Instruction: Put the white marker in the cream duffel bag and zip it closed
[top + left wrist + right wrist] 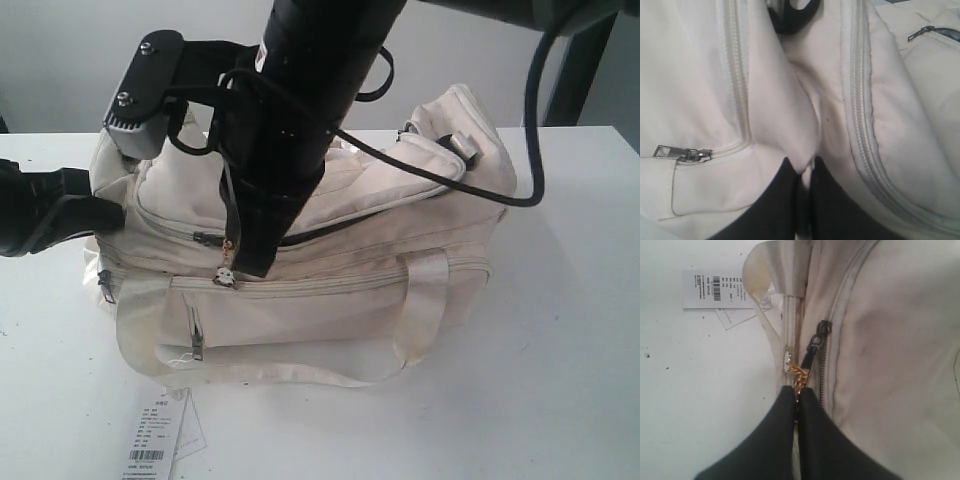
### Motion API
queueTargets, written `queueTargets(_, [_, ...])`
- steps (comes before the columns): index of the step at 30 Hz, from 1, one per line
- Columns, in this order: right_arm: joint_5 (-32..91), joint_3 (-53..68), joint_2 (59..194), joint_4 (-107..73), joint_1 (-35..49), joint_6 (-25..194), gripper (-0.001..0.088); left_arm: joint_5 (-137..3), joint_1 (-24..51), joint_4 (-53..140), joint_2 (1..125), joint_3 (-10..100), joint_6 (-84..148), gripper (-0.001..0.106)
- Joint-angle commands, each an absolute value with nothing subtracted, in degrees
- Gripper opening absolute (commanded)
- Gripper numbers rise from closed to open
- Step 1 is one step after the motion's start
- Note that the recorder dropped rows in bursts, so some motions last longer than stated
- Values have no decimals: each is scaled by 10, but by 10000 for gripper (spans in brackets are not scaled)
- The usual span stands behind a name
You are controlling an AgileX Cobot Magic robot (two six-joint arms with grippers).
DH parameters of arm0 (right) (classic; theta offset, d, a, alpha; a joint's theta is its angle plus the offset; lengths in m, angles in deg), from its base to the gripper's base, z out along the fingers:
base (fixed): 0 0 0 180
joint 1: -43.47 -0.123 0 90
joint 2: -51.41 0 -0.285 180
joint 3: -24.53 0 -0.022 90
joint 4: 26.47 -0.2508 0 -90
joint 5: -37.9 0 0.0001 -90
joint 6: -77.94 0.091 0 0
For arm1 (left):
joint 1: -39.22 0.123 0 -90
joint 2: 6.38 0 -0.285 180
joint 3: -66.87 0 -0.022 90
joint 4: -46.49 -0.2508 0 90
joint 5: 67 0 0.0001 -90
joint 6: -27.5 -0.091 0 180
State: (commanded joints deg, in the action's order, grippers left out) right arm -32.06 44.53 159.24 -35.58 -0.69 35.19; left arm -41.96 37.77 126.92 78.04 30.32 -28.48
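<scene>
My right gripper is pressed shut on the zip pull. Its little gold chain sits right between the tips, and a black cord runs on ahead of the jaws to a dark slider. My left gripper is closed too, pinching a fold of fabric at one end of the cream duffel bag, with 2 zip tracks running away on either side of its jaws.

I can't see the white marker in any of the 3 views. I judge it is inside the bag, but I can't confirm that.

The next move turns on one thing: the zip track lies lengthwise along the bag, so I judge the pull must travel along that long axis, away from the left jaws, which anchor the end. The right arm is on the pull — the left only holds. A dark slit just beyond the right jaws suggests the top is not fully closed. The paper tag lies on the table, well off to one side of the right jaws.
</scene>
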Motion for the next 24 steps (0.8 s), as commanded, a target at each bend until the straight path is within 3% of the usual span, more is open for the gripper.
queueTargets(24, [-321, 404, 1556, -358, 35, 360, 0, -421, 378, 1269, 780, 303, -287, 3])
